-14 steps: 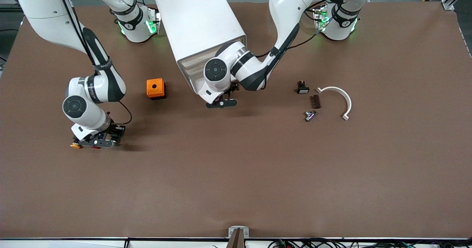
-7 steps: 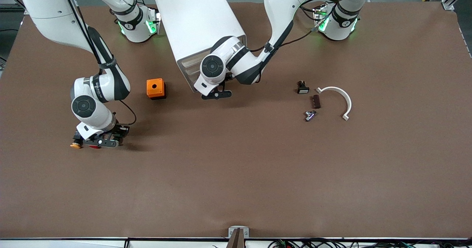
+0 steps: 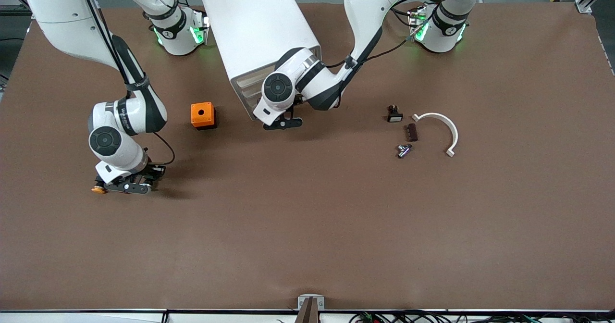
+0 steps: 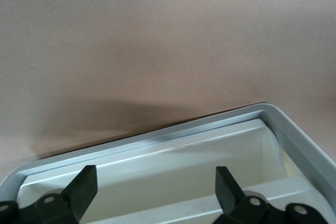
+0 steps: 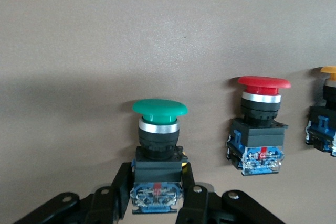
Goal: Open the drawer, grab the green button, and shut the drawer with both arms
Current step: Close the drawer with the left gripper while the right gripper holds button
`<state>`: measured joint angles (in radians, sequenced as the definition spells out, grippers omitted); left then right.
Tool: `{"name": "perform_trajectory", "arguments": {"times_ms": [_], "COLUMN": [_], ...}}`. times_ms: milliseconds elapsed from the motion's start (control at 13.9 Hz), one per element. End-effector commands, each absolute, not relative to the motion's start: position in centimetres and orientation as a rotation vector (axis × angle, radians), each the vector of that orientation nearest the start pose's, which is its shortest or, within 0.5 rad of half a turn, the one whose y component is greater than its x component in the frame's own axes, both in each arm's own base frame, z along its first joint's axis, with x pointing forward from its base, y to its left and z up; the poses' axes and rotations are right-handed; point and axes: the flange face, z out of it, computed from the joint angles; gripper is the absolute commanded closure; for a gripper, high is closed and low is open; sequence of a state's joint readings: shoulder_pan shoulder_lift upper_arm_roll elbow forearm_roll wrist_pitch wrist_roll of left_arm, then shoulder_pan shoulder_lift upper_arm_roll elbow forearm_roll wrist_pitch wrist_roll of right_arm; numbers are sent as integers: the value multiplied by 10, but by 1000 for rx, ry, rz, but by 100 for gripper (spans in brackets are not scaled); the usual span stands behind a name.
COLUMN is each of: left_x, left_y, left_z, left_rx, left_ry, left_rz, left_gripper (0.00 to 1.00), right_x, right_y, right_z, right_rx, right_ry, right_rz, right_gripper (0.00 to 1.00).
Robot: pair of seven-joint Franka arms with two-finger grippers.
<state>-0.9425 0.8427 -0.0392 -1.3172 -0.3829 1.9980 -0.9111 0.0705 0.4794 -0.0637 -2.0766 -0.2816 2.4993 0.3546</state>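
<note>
The white cabinet (image 3: 259, 30) stands between the two arm bases, its cream drawer fronts (image 3: 246, 91) facing the front camera. My left gripper (image 3: 283, 121) is at the low part of that front, open, with nothing between its fingers. In the left wrist view the left gripper (image 4: 156, 184) spans a cream drawer (image 4: 173, 156) inside the grey frame; I cannot tell which drawer. My right gripper (image 3: 126, 187) is low over the table at the right arm's end. In the right wrist view the right gripper (image 5: 156, 192) is shut on the black-and-blue body of the green button (image 5: 160, 109).
A red-capped button (image 5: 261, 129) and a yellow-capped one (image 5: 326, 108) stand beside the green one; the yellow one (image 3: 99, 189) also shows from the front. An orange box (image 3: 203, 115) sits near the cabinet. A black switch (image 3: 394, 114), brown block (image 3: 412, 132), metal part (image 3: 404, 150) and white curved piece (image 3: 454, 130) lie toward the left arm's end.
My left gripper has moved in toward the cabinet's front, staying open. My right gripper has shifted only slightly, still shut on the green button.
</note>
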Motion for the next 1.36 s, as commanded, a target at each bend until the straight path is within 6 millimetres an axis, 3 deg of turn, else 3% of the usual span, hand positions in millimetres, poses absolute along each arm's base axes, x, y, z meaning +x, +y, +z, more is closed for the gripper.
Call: {"name": "perform_trajectory", "arguments": {"times_ms": [0,216,575,862,1006,1221,1293], "left_x": [391,435,514,576,598,620,629], "left_y": [-617,-589,-525,-456,-424,-395,-380], "left_z": [232,242,268,281,288,296,298], "left_rx": [-3177,-3193,-3221,-3195,-3173,-3179,-3184], "left_ry": [-228,-331,-550,-685,-739,-797,-805], "left_rz": [641,609,552,441,410,387,380], "left_gripper": [0,0,0,0,0,0,0], "right_x": [586,587,590,593,596,596,595], "right_y": [3,3,2,2,-2,-10,-8], "right_z": [187,184,183,181,181,180,179], "right_rx": [-3352,-3352,-3352,-3354,-3356,-3354,-3351], "right_ry": [191,193,187,175,124,148,168], "right_rz": [35,35,31,32,32,35,40], "right_gripper": [100,100,100,100,100,100,73]}}
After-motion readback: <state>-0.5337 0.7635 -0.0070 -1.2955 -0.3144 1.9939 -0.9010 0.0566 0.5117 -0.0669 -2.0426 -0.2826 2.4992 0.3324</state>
